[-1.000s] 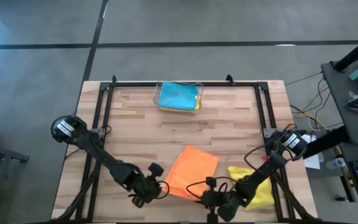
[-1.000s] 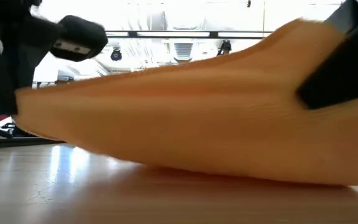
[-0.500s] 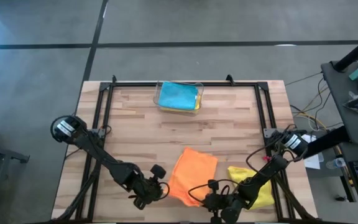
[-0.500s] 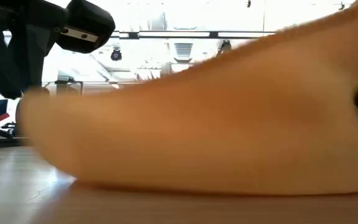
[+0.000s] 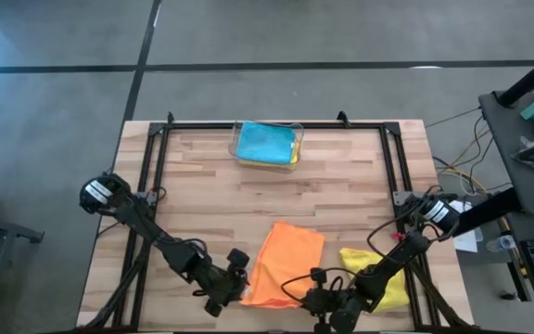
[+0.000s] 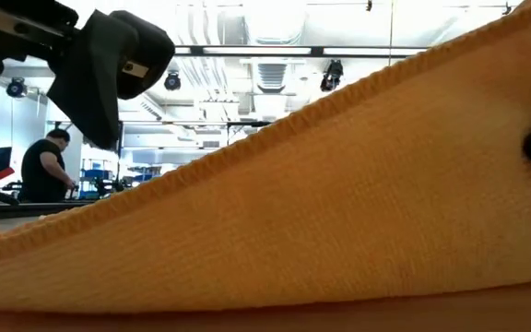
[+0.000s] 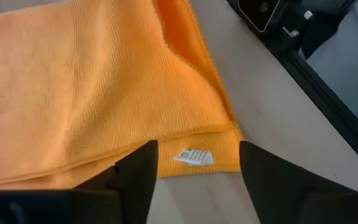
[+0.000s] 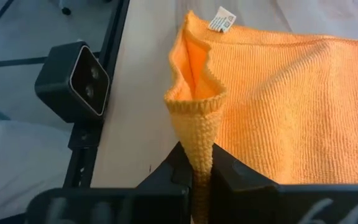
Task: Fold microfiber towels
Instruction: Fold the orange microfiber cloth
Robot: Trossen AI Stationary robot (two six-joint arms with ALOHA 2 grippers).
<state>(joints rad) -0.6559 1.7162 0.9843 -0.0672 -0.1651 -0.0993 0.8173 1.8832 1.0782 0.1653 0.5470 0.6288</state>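
Note:
An orange microfiber towel (image 5: 286, 264) lies folded over on the wooden table near its front edge, and it fills the low view (image 6: 339, 203). My left gripper (image 7: 197, 149) stands open at the towel's near left corner. That corner (image 7: 194, 157), with a white tag, lies on the table between the fingers, apart from them. My right gripper (image 8: 196, 163) is shut on the towel's near right corner. A yellow towel (image 5: 383, 274) lies crumpled under the right arm. A light blue towel (image 5: 262, 141) lies in a clear bin. My right gripper pinches the orange towel's corner (image 8: 194, 134) between its two fingers. The cloth there is doubled over and stands up from the fingers as a small open cone. The fingers come slanting down from the table's near right side. The corner is raised a little; the rest lies on the table.
The clear bin (image 5: 295, 153) stands at the middle of the far edge. A black frame rail (image 5: 151, 176) runs along the table's sides. A small camera box (image 8: 73, 78) sits at the near edge between the arms. A person (image 6: 49, 166) stands far off in the room.
My left gripper has tipped downward, opened and let go of the towel's near left corner. That side of the towel, held up a second ago, has dropped flat onto the table. The corner held by my right gripper has stayed raised.

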